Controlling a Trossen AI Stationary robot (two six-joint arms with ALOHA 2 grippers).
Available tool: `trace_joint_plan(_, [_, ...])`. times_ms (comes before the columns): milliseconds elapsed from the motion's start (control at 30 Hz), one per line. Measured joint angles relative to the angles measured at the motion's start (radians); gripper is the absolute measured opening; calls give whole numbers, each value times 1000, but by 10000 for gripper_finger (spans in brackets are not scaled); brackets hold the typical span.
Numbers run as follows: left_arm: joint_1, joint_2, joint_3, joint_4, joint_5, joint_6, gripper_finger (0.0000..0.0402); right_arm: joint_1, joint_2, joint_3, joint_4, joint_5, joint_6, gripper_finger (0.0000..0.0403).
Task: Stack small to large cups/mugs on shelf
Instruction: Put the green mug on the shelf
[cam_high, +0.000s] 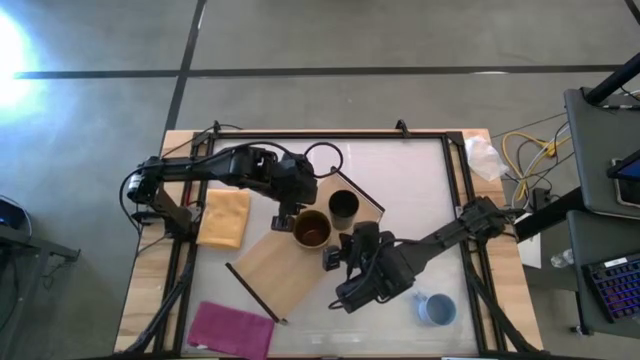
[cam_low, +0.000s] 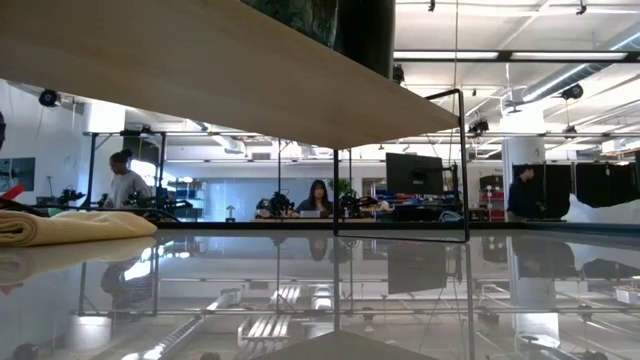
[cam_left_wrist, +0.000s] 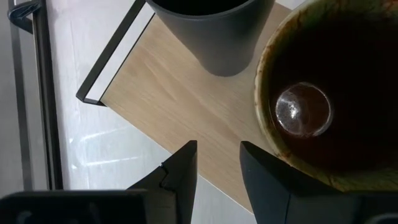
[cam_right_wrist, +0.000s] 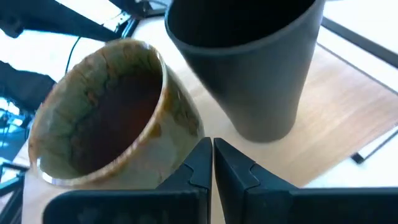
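The light-wood shelf (cam_high: 285, 268) lies slantwise across the table's middle. On its far-right end stand the black cup (cam_high: 343, 207) and, next to it, the mustard-brown mug (cam_high: 311, 230), both upright. The blue-grey mug (cam_high: 436, 309) stands on the table near the right front. My left gripper (cam_left_wrist: 217, 149) is open and hovers above the shelf (cam_left_wrist: 161, 93) beside the brown mug (cam_left_wrist: 323, 93), at the mug's left in the high view (cam_high: 288, 214). My right gripper (cam_right_wrist: 211, 144) is shut and low at the near side of the brown mug (cam_right_wrist: 106, 118) and black cup (cam_right_wrist: 255, 68). My left gripper comes from above; one finger (cam_left_wrist: 264, 177) stands at the outside of the brown mug's rim (cam_left_wrist: 273, 149), and I cannot tell whether it touches. My right gripper's shut fingers (cam_right_wrist: 199, 158) point at the foot of the brown mug's wall (cam_right_wrist: 180, 134); whether they touch cannot be told.
An orange cloth (cam_high: 224, 216) lies left of the shelf and a magenta cloth (cam_high: 232, 328) at the near-left edge. Black rails (cam_left_wrist: 112, 56) end the shelf. A clear bag (cam_high: 483, 155) sits at the far right corner. People sit in the room behind (cam_low: 315, 197).
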Motion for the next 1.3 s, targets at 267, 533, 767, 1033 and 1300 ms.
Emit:
trace_joint_plan(267, [2,0,0,1,0,0,107,-13,0,0,9,7,-16,8])
trace_joint_plan(533, [7,1,-26,37,11,-1,107,-12,0,0,110,-1,-88,8])
trace_joint_plan(767, [7,1,-87,36,12,-2,107,-12,0,0,139,-16,-119,8])
trace_joint_plan(1033, [8,1,-104,57,12,-4,107,-5,0,0,141,-80,-120,8])
trace_joint_plan(1300, [7,-11,-104,65,23,-7,107,10,0,0,158,-83,-121,8])
